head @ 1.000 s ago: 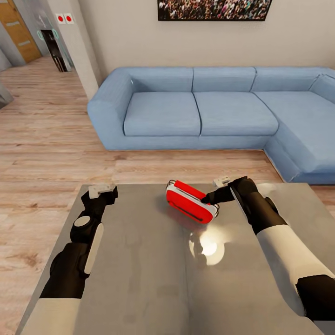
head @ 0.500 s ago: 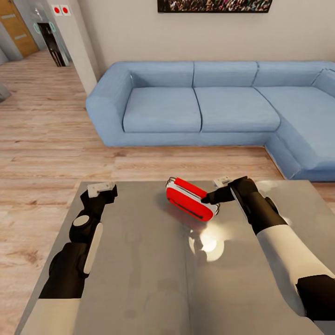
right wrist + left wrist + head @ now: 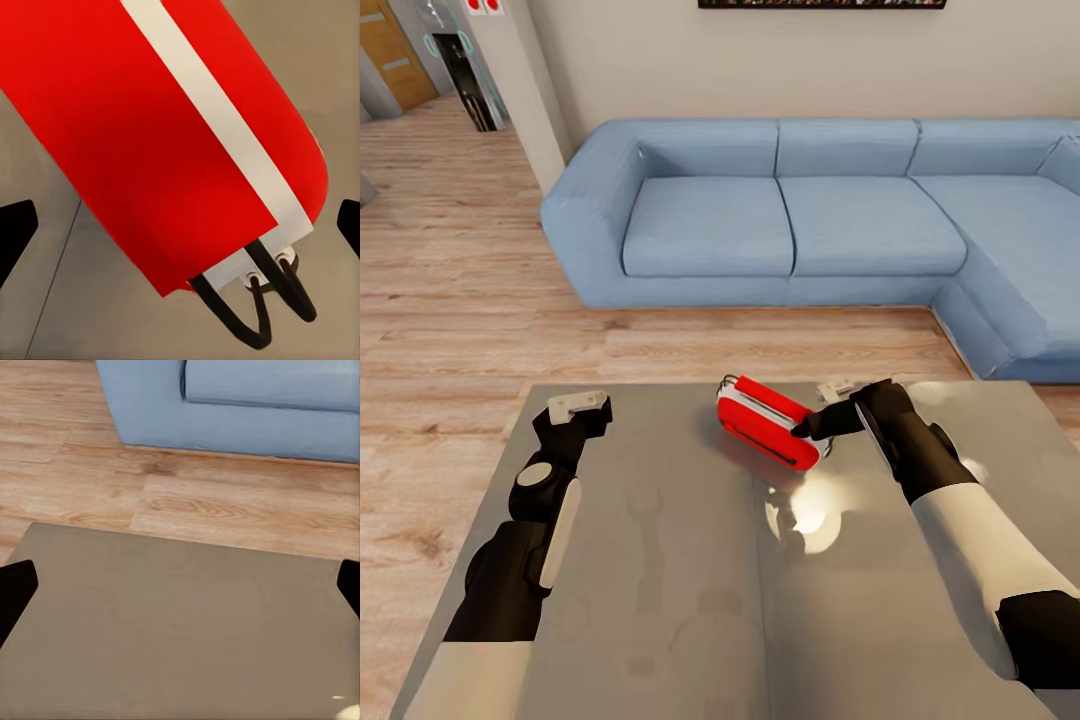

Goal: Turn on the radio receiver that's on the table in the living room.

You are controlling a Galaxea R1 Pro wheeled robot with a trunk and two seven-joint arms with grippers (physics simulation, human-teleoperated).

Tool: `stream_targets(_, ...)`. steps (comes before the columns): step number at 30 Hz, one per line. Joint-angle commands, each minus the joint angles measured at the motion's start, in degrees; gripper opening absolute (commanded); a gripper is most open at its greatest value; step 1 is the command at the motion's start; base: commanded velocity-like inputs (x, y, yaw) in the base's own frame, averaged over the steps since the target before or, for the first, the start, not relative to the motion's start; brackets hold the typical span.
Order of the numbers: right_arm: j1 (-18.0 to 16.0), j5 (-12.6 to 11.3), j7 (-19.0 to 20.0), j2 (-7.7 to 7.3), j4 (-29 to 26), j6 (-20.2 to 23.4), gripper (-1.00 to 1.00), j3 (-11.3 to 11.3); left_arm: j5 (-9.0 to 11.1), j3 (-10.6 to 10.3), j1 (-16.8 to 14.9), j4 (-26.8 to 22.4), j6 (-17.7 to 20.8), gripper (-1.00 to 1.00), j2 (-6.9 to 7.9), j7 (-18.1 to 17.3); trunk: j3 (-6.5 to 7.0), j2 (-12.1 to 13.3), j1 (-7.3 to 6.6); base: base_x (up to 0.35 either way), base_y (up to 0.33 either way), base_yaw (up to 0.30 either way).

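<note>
The radio [image 3: 770,422] lies on the table [image 3: 660,560], its near end under the right gripper [image 3: 807,429], whose fingers are spread wide. The right wrist view reveals its wire handle [image 3: 259,300]; the left gripper [image 3: 180,585], also spread, hangs over bare tabletop.

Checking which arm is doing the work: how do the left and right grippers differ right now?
The right gripper sits at the small bright red radio receiver with white end panels; the left gripper has only the glossy grey table ahead. The right arm reaches toward the table's middle, the left stays near its edge. Both grippers are open, fingertips spread wide in the wrist views.
</note>
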Motion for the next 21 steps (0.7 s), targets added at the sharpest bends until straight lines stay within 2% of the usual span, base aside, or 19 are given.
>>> stream_targets(1,0.0,0.0,0.02,0.0,0.0,0.0,1.0,0.0,0.0,0.0,0.0,0.0,0.0,1.0,0.0,-0.01,-0.09,0.0,0.0,0.0,0.0,0.0)
stream_targets(13,0.0,0.0,0.06,0.0,0.0,0.0,1.0,0.0,0.0,-0.04,0.0,0.08,-0.04,1.0,0.0,-0.02,-1.18,0.0,0.0,0.0,0.0,0.0)
stream_targets(21,0.0,0.0,0.03,0.0,0.0,-0.04,1.0,0.0,0.0,-0.04,0.0,0.22,-0.04,1.0,0.0,-0.01,-1.36,0.0,0.0,0.0,0.0,0.0)
